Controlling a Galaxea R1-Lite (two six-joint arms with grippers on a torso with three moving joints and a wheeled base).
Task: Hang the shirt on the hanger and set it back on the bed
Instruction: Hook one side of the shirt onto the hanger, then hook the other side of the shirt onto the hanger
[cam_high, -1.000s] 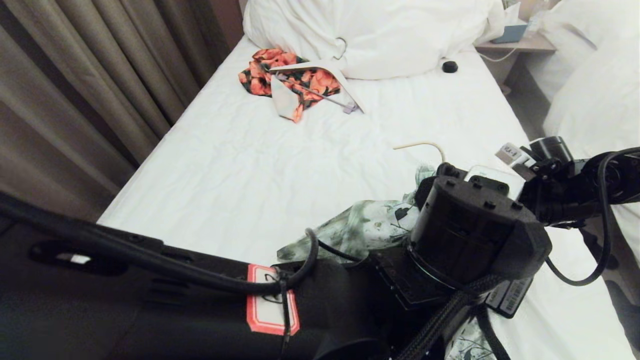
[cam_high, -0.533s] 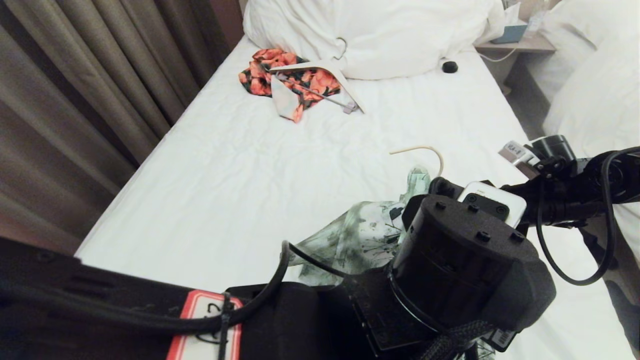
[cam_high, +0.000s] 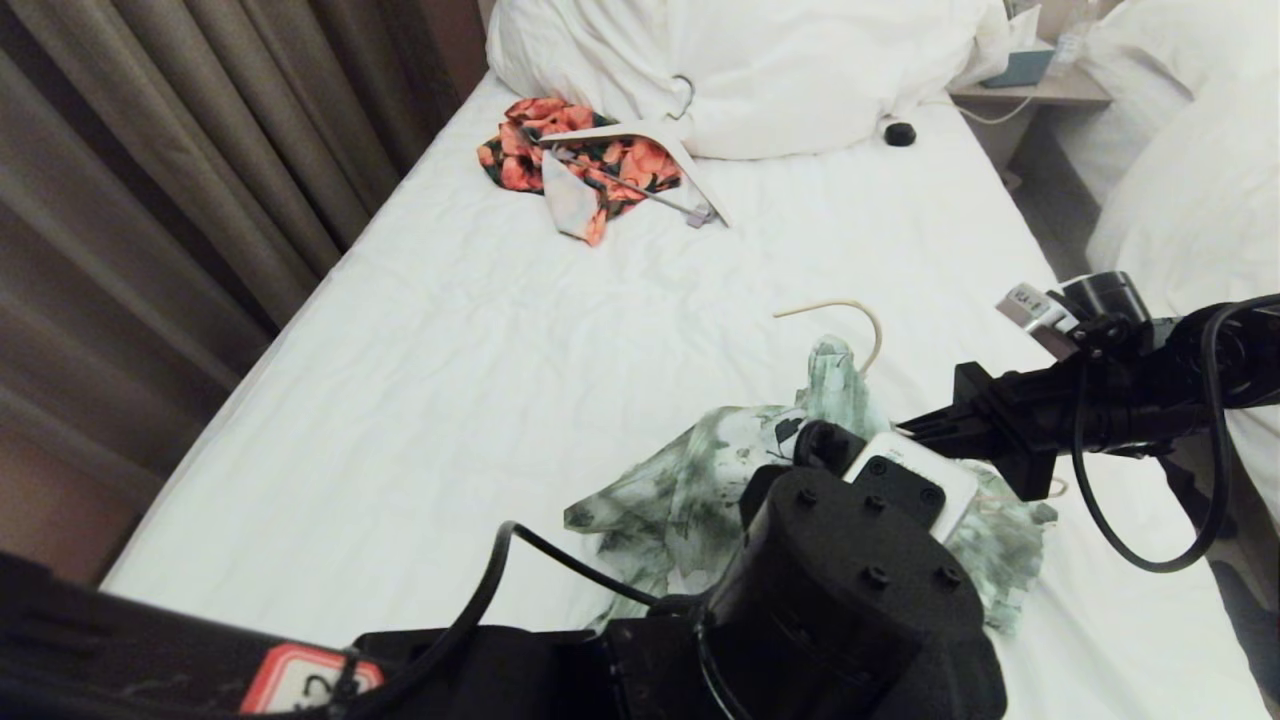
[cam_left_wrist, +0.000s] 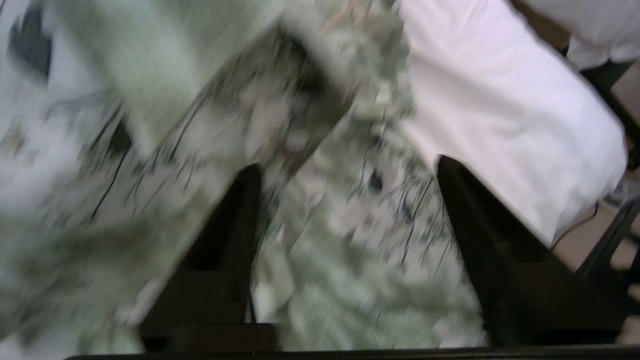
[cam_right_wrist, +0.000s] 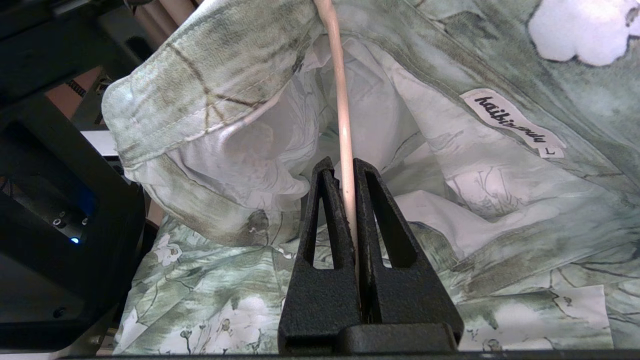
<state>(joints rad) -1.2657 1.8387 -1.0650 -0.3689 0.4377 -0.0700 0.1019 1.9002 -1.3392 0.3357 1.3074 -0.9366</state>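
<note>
1. Shirt (cam_high: 690, 480): pale green streaky print, white flowers, dark leaf lines. Lies crumpled in a loose heap on the bed, toward the near right part of the sheet. Collar end bunched upward beside the hanger hook. Neck label (cam_right_wrist: 515, 122) white with dark script, visible on the inner collar band. The inside of the shirt shows paler.
2. Hanger (cam_high: 850, 315): thin cream rod. Curved hook sticks out past the collar above the sheet; much of the rest is hidden in the fabric. A straight cream section (cam_right_wrist: 342, 115) runs in through the neck opening.
3. Bed (cam_high: 480, 370): long, plain white sheet lightly wrinkled; bulky white duvet (cam_high: 760, 70) heaped at the far end.
</note>
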